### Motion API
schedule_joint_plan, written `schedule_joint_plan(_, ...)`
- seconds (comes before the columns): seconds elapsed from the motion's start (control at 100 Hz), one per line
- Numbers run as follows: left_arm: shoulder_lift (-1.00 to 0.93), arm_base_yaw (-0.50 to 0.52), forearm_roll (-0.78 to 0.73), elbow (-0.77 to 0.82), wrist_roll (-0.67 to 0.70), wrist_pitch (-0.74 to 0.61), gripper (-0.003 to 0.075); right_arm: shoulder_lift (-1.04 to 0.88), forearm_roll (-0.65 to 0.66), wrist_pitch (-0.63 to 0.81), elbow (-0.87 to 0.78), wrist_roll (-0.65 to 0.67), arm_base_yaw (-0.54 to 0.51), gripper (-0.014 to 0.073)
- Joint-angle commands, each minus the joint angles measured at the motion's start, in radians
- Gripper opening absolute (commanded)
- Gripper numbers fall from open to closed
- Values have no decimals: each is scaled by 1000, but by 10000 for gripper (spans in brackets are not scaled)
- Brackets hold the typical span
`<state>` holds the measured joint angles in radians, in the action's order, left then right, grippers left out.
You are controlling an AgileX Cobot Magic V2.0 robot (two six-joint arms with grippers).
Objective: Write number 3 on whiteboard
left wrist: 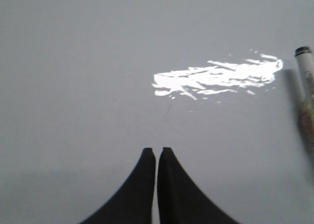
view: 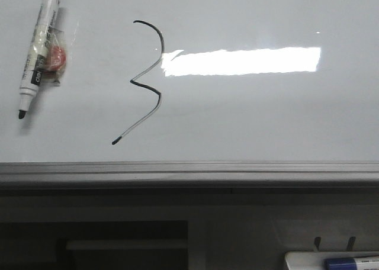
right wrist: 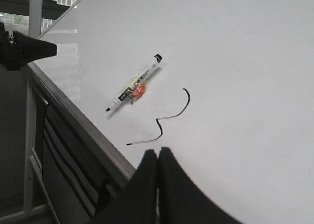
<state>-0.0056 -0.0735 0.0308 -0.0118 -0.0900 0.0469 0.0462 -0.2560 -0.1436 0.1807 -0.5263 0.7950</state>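
Right claw point(right wrist: 157, 157): two black fingers pressed together, nothing between them, held well back from the board.
Whiteboard point(right wrist: 235, 52): glossy white, with a grey rail along its edge.
Number 3 point(right wrist: 166, 120): thin black stroke with a kink, its tail ending in a dot near the rail.
Marker point(right wrist: 134, 88): uncapped, lying on the board beside the number 3, a red bit on its barrel.

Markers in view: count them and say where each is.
2. One uncapped marker lies on the whiteboard, left of the number 3. A blue-capped marker sits in a tray below the board's rail, partly cut off; others may be hidden.
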Motion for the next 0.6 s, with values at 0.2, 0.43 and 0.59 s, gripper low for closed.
schedule_joint_plan(0.2, -24, 51, 0, 24, 21, 92, -20, 8, -5, 81, 27, 1, -5, -47)
schedule_joint_plan(0.43, -24, 62, 0, 24, 21, 229, -20, 8, -5, 81, 27, 1, -5, -47)
schedule_joint_plan(0.59, -24, 68, 0, 24, 21, 229, -20, 8, -5, 81, 27, 1, -5, -47)
